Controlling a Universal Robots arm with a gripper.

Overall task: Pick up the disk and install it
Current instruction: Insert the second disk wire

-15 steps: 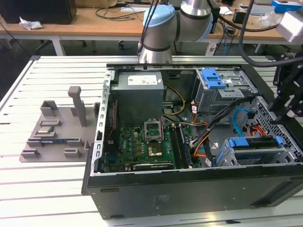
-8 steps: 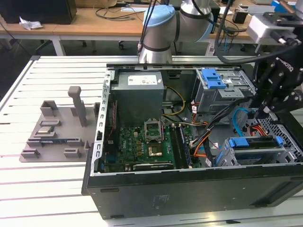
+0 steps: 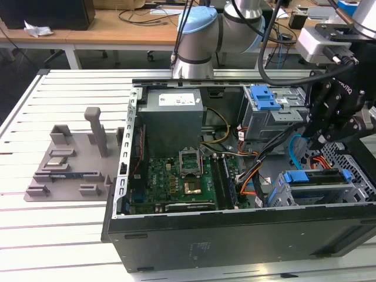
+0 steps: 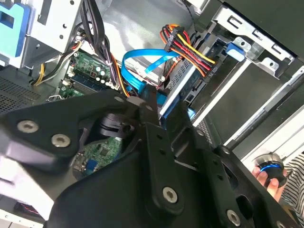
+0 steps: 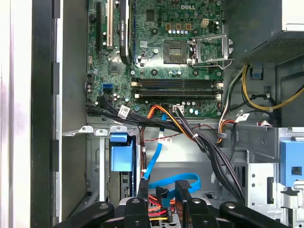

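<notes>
Black robot gripper (image 3: 320, 138) above the open black computer case (image 3: 235, 235).
The flat silver disk with blue plastic side rails (image 3: 320, 187) sits in the drive bay at the case's front corner, cables plugged in; the jaws are apart.

Exterior view: camera sits off the arm, high, angled down at the open computer case (image 3: 235, 235) from its long side, far enough back to take in the slatted table (image 3: 59, 235), the grey fixture (image 3: 70, 158) on the exterior view's left and the arm base (image 3: 197, 35) behind. First wrist view: looks straight down into the case, close, motherboard (image 5: 171, 47) at the far end, gripper (image 5: 164, 204) at the near edge. Second wrist view: tilted, very close, past the gripper linkage (image 4: 142, 156) onto the drive cage (image 4: 247, 61). Shared: both wrist views catch the blue ribbon cable (image 5: 175, 180) and the red-yellow power leads (image 4: 190, 47); all three see the motherboard.
</notes>
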